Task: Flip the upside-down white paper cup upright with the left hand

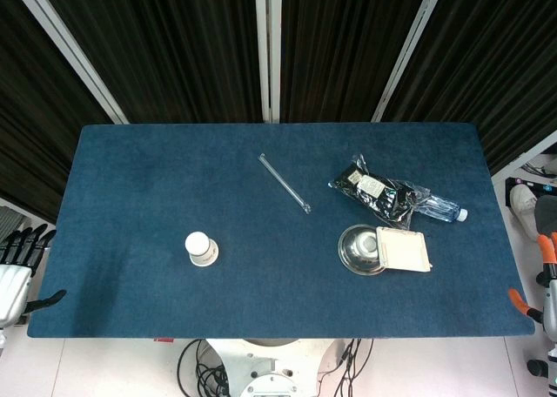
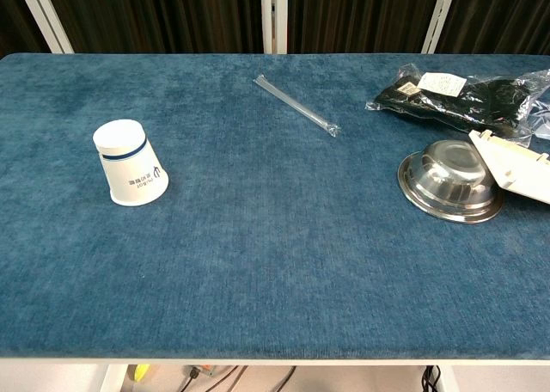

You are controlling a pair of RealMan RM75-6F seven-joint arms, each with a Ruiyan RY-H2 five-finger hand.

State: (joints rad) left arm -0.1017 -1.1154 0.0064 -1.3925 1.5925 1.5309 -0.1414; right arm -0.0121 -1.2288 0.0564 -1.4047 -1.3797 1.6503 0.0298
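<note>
Dark curtains behind; blue felt table [image 1: 261,197] fills both views. White paper cup [image 2: 131,163] stands mouth-down on the table's left half, well apart from the metal bowl [image 2: 449,180], plastic straw [image 2: 296,105] and black bag [image 2: 464,94] on the right. Left hand [image 1: 19,266] hangs off the table's left edge, fingers spread, holding nothing. Right hand [image 1: 540,297] sits at the right edge, mostly out of frame; open, holding nothing. Step: none begun. Next move likely calls for reaching in to grasp the cup's side wall.
</note>
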